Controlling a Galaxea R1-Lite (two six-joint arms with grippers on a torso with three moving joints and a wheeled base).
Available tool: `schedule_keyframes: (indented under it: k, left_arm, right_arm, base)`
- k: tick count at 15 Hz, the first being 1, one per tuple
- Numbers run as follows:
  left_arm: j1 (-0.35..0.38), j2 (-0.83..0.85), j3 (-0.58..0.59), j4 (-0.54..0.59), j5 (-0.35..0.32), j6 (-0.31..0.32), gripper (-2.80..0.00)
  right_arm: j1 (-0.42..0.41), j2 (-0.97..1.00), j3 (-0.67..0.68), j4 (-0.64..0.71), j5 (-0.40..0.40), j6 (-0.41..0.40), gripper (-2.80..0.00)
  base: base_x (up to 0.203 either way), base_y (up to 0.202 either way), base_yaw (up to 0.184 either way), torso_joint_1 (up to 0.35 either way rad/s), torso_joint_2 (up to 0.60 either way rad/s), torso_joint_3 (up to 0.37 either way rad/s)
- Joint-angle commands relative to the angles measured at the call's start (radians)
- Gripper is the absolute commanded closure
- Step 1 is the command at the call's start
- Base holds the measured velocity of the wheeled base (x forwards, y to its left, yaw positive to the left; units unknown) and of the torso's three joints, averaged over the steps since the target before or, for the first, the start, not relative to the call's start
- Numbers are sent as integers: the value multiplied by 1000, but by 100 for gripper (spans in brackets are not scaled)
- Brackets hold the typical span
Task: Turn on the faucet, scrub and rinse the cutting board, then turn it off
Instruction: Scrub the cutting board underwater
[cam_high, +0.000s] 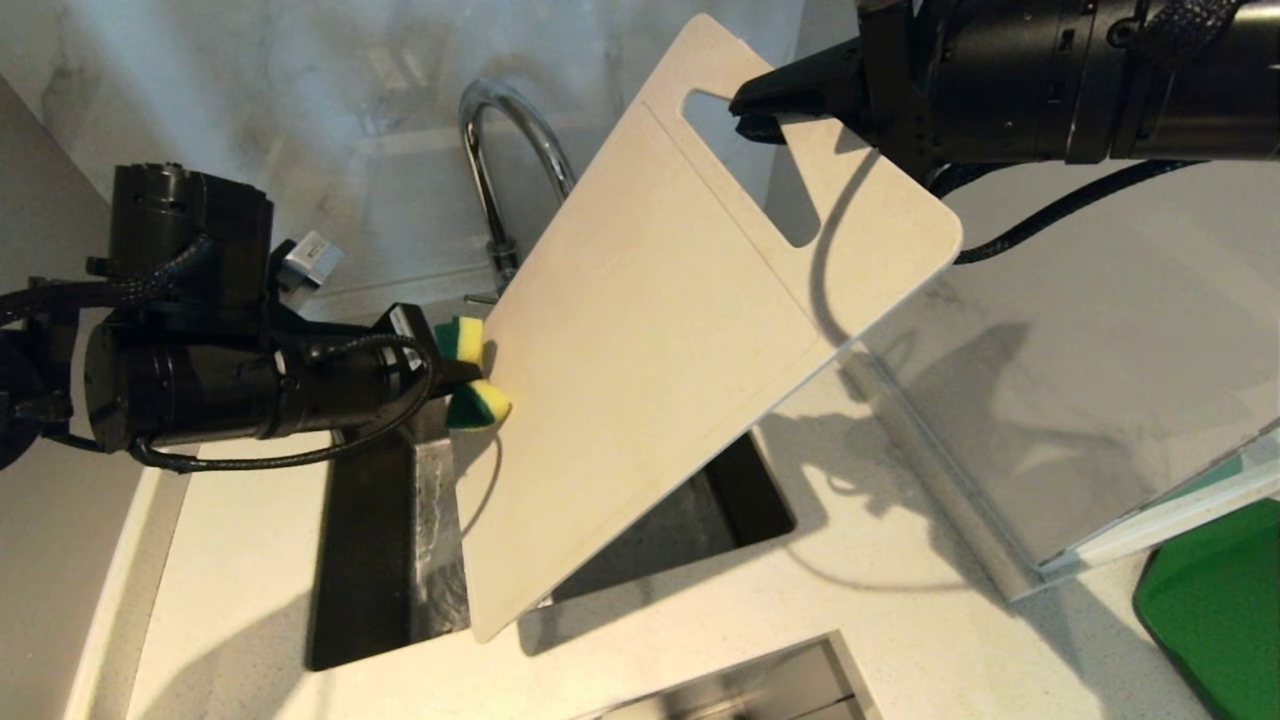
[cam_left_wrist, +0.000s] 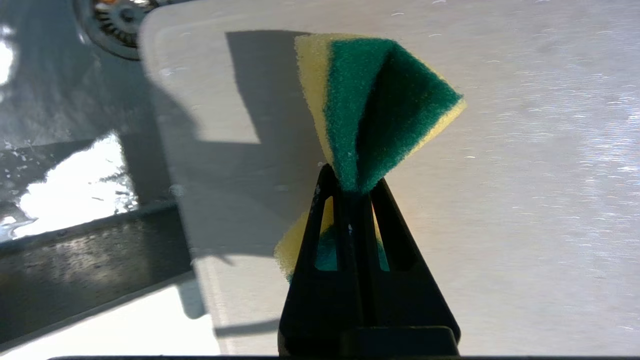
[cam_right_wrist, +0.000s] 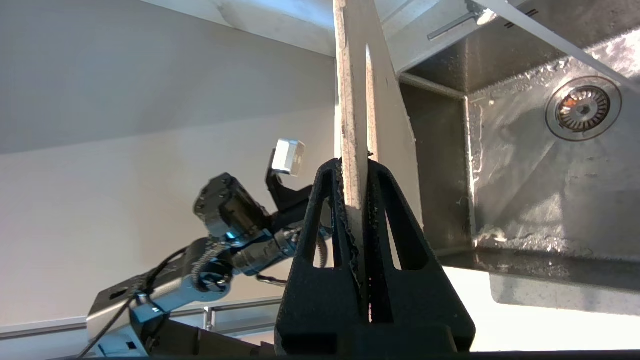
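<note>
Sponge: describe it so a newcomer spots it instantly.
Over the sink, the tilted cutting board hangs from the right gripper. At its left edge, the left gripper pinches the sponge: the only yellow-and-green thing there.

Things around the work spot
A dark metal sink (cam_high: 380, 540) sits in a white speckled counter (cam_high: 900, 640), with a round drain (cam_right_wrist: 583, 108) at its bottom; a green mat (cam_high: 1220, 610) lies at the counter's right corner

Faucet (cam_high: 510, 170) base & spout tip hidden behind cutting board (cam_high: 650, 350); green mat (cam_high: 1220, 610) cut off at frame edge.
</note>
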Motion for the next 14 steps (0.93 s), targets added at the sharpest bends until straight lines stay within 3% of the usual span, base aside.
schedule_keyframes:
  k: [1,3,8,11,14]
  left_arm:
    - [22,-42,67,-13,-2,-5,0]
    - [45,-64,116,-15,-11,-4,0]
    - [117,-95,148,-16,-111,-10,0]
    - [98,-60,-15,25,-117,-42,0]
    - [55,44,-260,172,-119,-83,0]
  right_arm:
    - [1,-2,3,1,3,5,0]
    - [1,-2,3,1,3,6,0]
    - [1,-7,5,1,3,6,0]
    - [1,-7,5,1,3,5,0]
    - [1,-7,6,1,3,5,0]
  base:
    - [0,0,0,0,0,0]
    - [0,0,0,0,0,0]
    - [0,0,0,0,0,0]
    - [0,0,0,0,0,0]
    - [0,0,0,0,0,0]
